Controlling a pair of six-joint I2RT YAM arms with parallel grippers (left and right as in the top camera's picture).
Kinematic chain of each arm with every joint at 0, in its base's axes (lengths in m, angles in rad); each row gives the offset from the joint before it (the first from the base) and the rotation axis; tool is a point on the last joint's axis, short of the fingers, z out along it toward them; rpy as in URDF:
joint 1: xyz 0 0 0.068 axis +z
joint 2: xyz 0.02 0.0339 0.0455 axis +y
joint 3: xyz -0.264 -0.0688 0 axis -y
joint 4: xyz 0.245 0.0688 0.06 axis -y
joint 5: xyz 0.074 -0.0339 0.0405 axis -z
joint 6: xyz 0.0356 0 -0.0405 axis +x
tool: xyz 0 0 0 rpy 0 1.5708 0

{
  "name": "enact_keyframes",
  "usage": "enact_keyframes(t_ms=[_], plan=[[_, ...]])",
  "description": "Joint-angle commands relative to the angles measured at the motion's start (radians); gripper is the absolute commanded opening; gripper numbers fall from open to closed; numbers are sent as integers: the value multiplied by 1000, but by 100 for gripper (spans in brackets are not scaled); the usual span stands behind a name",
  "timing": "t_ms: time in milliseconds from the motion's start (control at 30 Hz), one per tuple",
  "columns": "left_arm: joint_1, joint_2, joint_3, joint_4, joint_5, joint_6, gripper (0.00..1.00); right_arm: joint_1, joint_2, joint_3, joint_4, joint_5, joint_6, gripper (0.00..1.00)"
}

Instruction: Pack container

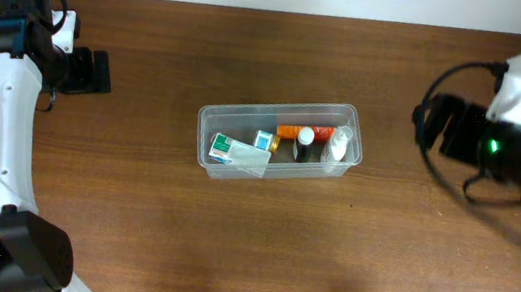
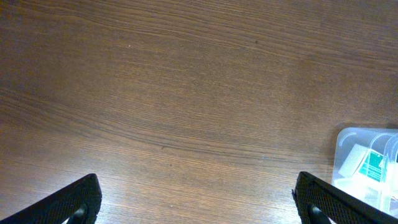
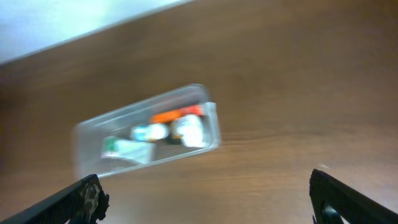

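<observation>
Black fingers (image 2: 74, 202) of the left gripper (image 2: 196, 190) are sitting closest to the left wrist lens, one in each lower corner of that view. The pincer is standing wide, with only the bare wood of the counter (image 2: 186, 93) showing between them. Seen from overhead, the left gripper is hovering near the counter's left edge, towards the far-left corner, and is holding nothing. The right gripper (image 3: 205, 186) is likewise gaping wide and gripping nothing, its fingers showing at both lower corners of its own blurred view. From overhead it is hanging near the counter's right edge.

The container (image 1: 245, 110) is resting around the middle of the counter, slightly nearer the far edge than the near one. Its long side is running roughly left to right, and it is lying well apart from both grippers. Inside it, a green-and-white box (image 1: 223, 147) is lying at the left end with a small blue-and-white bottle (image 1: 263, 140) just beside it. An orange item (image 1: 293, 130), a dark bottle (image 1: 304, 142) with a white cap and a white bottle (image 1: 338, 146) are crowding the right end.
</observation>
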Motion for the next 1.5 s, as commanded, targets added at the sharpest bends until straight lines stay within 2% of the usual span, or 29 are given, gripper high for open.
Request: enact_keyframes(t_ms=[0,167,433,500,533,667,867,1067,1200,1467], plan=[[2,-19,7,-1,3,-10,99,20,-61,1,-34,-35,-54,98],[2,-19,7,-1,3,-10,99,14,-140,1,-31,36,-169,98],[2,-19,7,-1,4,-10,100,14,-270,-62,-11,237,-186,98],[2,-19,7,-1,3,-10,99,14,-338,-186,107,251,-267,98],[2,-19,7,-1,3,-10,99,14,-394,-305,211,251,-308,98],[2,-19,7,-1,3,-10,99,-16,-600,-753,499,250,-324,98],[2,-19,7,-1,3,-10,99,-29,-893,-1201,636,248,-322,98],[2,-19,7,-1,3,-10,99,-29,-1180,-1485,687,237,-321,98],[2,-19,7,-1,3,-10,99,-29,-1291,-1575,686,206,-322,98],[2,-19,7,-1,3,-10,99,-28,-1302,-1677,695,159,-322,98]])
